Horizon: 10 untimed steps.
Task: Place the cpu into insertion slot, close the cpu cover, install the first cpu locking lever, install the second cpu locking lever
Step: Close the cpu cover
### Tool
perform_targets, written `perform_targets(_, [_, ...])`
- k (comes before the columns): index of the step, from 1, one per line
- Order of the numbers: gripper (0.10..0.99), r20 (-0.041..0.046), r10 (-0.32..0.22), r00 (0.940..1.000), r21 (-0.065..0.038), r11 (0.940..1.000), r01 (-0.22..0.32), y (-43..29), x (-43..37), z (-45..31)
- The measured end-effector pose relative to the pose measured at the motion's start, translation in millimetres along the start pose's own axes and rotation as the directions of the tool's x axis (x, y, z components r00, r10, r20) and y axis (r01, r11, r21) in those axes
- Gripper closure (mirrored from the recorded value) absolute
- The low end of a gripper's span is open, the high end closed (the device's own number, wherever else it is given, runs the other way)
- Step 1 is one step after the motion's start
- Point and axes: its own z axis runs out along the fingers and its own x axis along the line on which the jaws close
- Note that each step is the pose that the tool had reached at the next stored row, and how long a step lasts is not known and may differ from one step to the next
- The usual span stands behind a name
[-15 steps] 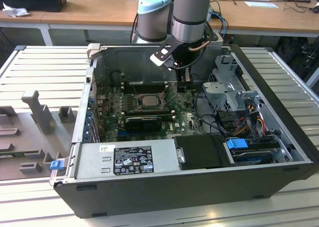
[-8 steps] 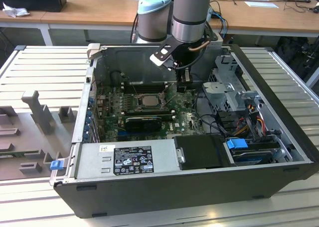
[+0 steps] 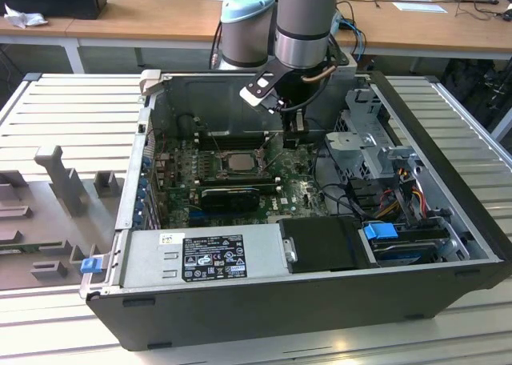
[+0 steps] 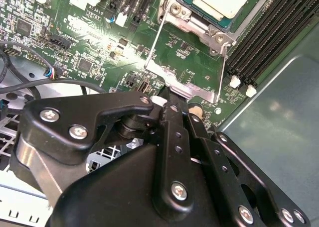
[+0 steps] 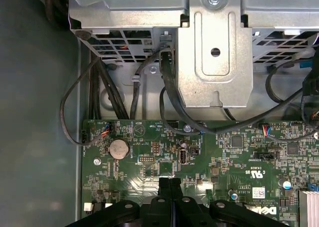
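Observation:
The cpu (image 3: 238, 162) (image 4: 224, 0) lies flat in the insertion slot (image 4: 199, 25) on the green board. The cpu cover (image 4: 172, 77), a thin silvery frame with a large window, is swung open away from the socket, towards my gripper. My gripper (image 4: 169, 92) is shut, its black fingertips pressed together against the cover's free edge. In the exterior view the gripper (image 3: 294, 133) hangs inside the case, just to the exterior view's right of the socket. The first wrist view shows the two fingers (image 5: 163, 187) closed with no gap between them.
Black memory slots (image 4: 269, 38) run beside the socket. A metal drive cage (image 5: 214, 48) with black cables (image 5: 164, 87) stands beyond the board. A black graphics card (image 3: 232, 195) and the power supply (image 3: 204, 253) lie nearer the case front. The case wall (image 4: 279, 122) is close.

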Motion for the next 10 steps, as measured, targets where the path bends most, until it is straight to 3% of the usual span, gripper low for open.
perform_targets(10, [0.980, 0.0000, 0.000, 1.0000, 0.000, 1.0000, 0.000, -1.9, 0.0, -0.1])
